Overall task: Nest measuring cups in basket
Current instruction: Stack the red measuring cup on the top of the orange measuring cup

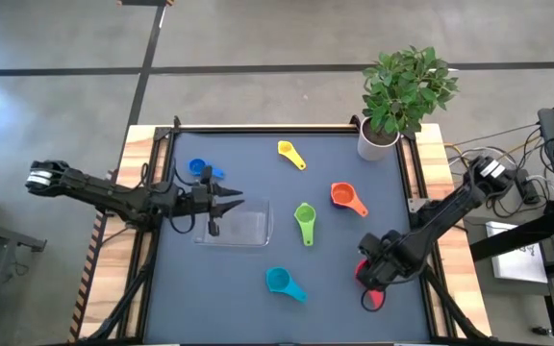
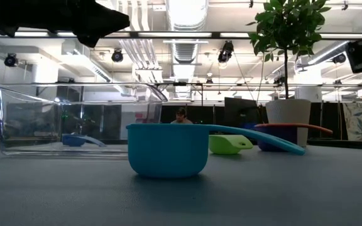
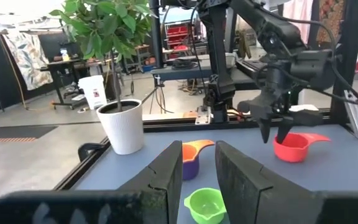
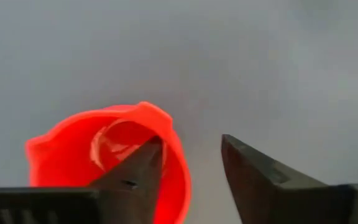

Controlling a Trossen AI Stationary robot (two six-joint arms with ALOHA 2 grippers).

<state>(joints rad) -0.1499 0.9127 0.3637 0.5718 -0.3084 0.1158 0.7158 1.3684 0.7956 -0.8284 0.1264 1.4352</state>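
Observation:
My right gripper [image 4: 188, 146] is open and points down over the red cup [image 4: 98, 155] near the table's right near corner [image 1: 371, 285]. One finger is inside the bowl and the other outside. My left gripper [image 1: 229, 202] is open and hovers level over the clear basket [image 1: 248, 229], touching nothing. Resting on the table are the blue cup [image 1: 200, 171], yellow cup [image 1: 291, 154], green cup [image 1: 304, 219] and teal cup [image 1: 282, 282]. The orange cup [image 3: 194, 149] sits in the purple cup [image 3: 190, 169]. My right gripper comes from above with its fingers astride the red cup's bowl wall [image 4: 173, 155], one finger [image 4: 143, 167] inside and one [image 4: 253, 168] outside. The cup stands on the table. I cannot tell whether a finger touches the wall.
A white plant pot [image 1: 377, 142] with a leafy plant stands at the far right corner. The table's raised frame rail [image 1: 287, 128] runs along its edges. Dark mat lies bare between the basket and the teal cup.

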